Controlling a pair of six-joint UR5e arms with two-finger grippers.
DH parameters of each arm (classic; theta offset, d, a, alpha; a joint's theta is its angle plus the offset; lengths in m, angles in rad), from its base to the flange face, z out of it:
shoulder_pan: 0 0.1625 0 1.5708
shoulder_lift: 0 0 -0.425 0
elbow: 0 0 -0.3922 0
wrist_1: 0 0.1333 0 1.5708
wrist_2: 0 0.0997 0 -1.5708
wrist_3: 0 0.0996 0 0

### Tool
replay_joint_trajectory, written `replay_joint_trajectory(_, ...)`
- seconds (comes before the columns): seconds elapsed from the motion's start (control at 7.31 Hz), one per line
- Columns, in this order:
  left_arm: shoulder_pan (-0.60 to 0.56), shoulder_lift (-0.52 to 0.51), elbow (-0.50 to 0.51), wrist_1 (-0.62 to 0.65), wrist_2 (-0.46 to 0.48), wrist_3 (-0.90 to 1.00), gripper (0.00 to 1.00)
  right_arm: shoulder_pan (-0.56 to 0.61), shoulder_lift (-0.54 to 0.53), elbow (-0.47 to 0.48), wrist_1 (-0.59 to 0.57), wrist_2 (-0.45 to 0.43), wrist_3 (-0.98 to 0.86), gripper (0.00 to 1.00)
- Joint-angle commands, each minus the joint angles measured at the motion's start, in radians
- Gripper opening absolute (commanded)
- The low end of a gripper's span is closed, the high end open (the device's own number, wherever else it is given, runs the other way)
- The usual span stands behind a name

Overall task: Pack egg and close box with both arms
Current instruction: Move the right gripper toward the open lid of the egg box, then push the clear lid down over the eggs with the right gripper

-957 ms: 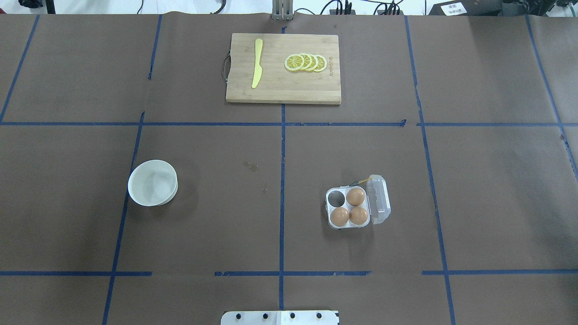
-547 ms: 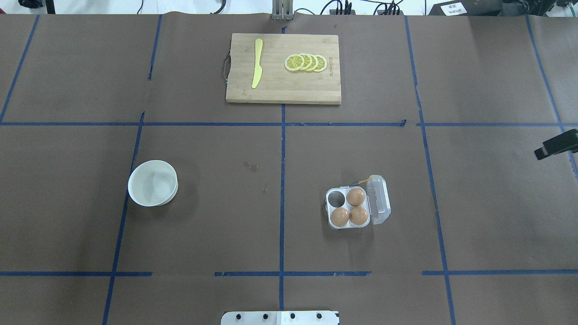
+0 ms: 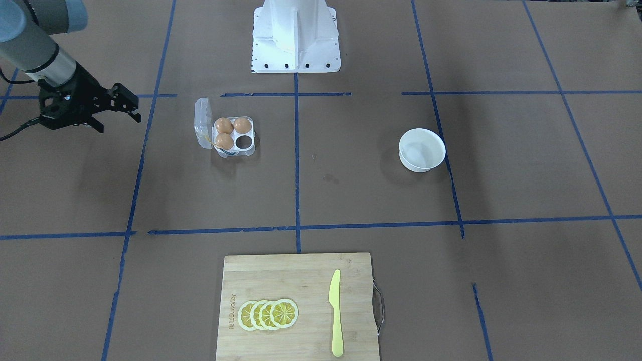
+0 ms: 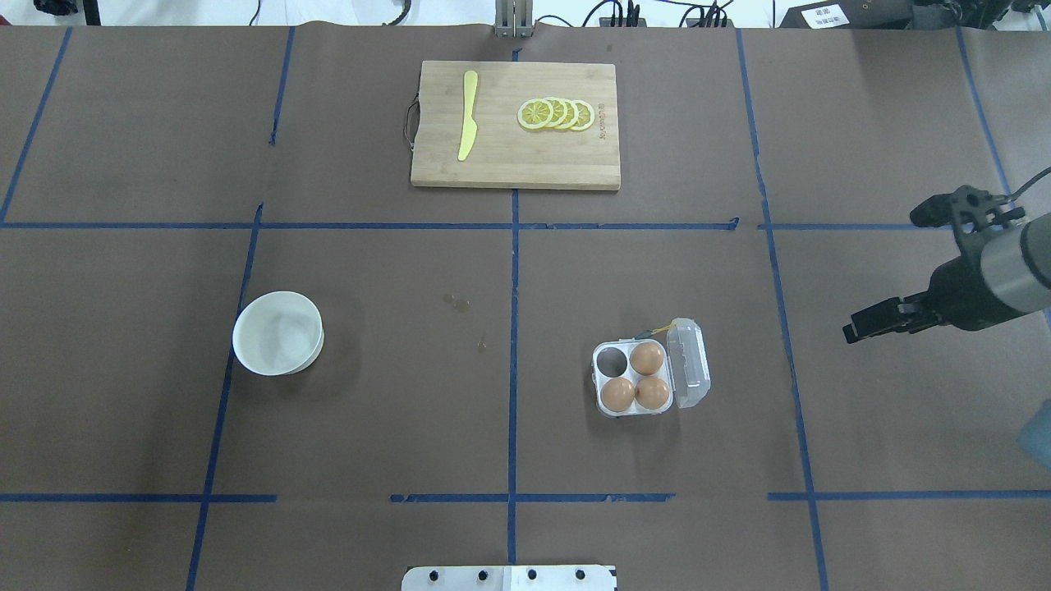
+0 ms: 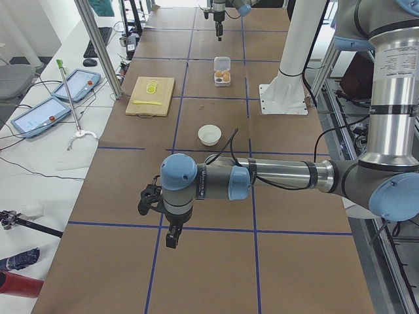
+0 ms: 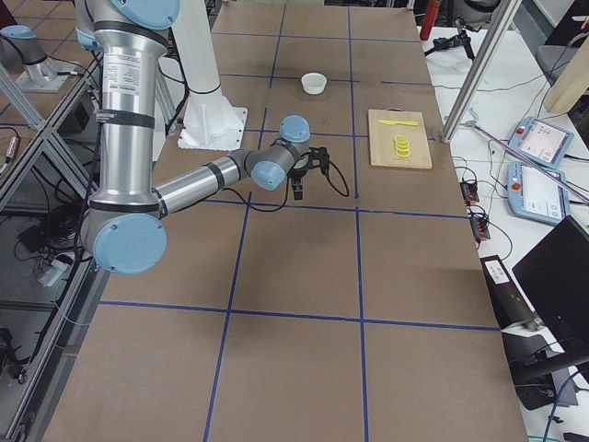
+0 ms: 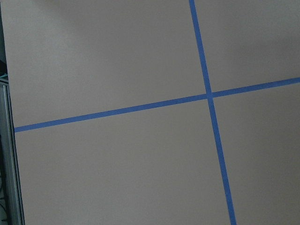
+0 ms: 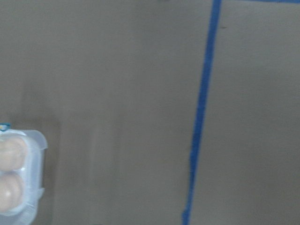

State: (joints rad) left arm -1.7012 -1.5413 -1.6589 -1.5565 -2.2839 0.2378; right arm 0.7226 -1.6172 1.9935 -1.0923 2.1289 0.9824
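The clear egg box (image 4: 610,359) sits right of the table's middle with its hinged lid (image 4: 688,365) open to the right. Three orange-brown eggs (image 4: 647,357) fill three cells; the far-left cell is empty. The box also shows in the front view (image 3: 244,142) and at the left edge of the right wrist view (image 8: 33,140). My right gripper (image 4: 888,274) is open and empty, well to the right of the box; it also shows in the front view (image 3: 116,117). My left gripper (image 5: 171,237) shows only in the left side view, far from the box; I cannot tell its state.
A white bowl (image 4: 277,332) stands on the left side. A wooden cutting board (image 4: 509,168) at the far middle holds a yellow knife (image 4: 468,115) and lemon slices (image 4: 557,113). The white pedestal (image 3: 296,35) stands at the robot's edge.
My right arm has come in from the right edge of the overhead view and moved left toward the box. The box, eggs and bowl have not moved.
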Motion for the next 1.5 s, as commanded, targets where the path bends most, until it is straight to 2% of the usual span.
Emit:
replay_joint_trajectory(0.0, 0.0, 0.0, -0.004, 0.003, -0.002, 0.0, 1.0, -0.165, 0.165, -0.048, 0.019, -0.149, 0.169, 1.0)
replay_joint_trajectory(0.27, 0.0, 0.001, -0.004, 0.003, -0.002, 0.0, 1.0, -0.21, 0.29, -0.055, 0.009, -0.176, 0.283, 1.0)
replay_joint_trajectory(0.55, 0.0, 0.004, -0.002, 0.001, -0.003, 0.0, 1.0, -0.207, 0.289, -0.048, -0.007, -0.172, 0.283, 1.0)
replay_joint_trajectory(0.82, -0.001, 0.006, -0.001, 0.001, -0.003, 0.0, 1.0, -0.148, 0.295, 0.01, -0.238, -0.156, 0.25, 1.0)
replay_joint_trajectory(0.96, 0.0, 0.015, -0.001, 0.001, -0.003, 0.002, 1.0, -0.103, 0.293, 0.039, -0.332, -0.152, 0.148, 1.0)
replay_joint_trajectory(1.09, 0.0, 0.023, 0.005, -0.005, -0.005, 0.002, 1.0, -0.065, 0.278, 0.06, -0.372, -0.135, 0.021, 1.0)
replay_joint_trajectory(1.23, 0.0, 0.038, 0.002, -0.007, -0.008, 0.002, 1.0, 0.011, 0.252, 0.064, -0.388, -0.076, -0.04, 1.0)
replay_joint_trajectory(1.37, 0.0, 0.04, -0.002, -0.019, -0.008, 0.005, 1.0, 0.117, 0.205, 0.061, -0.412, -0.002, -0.194, 1.0)
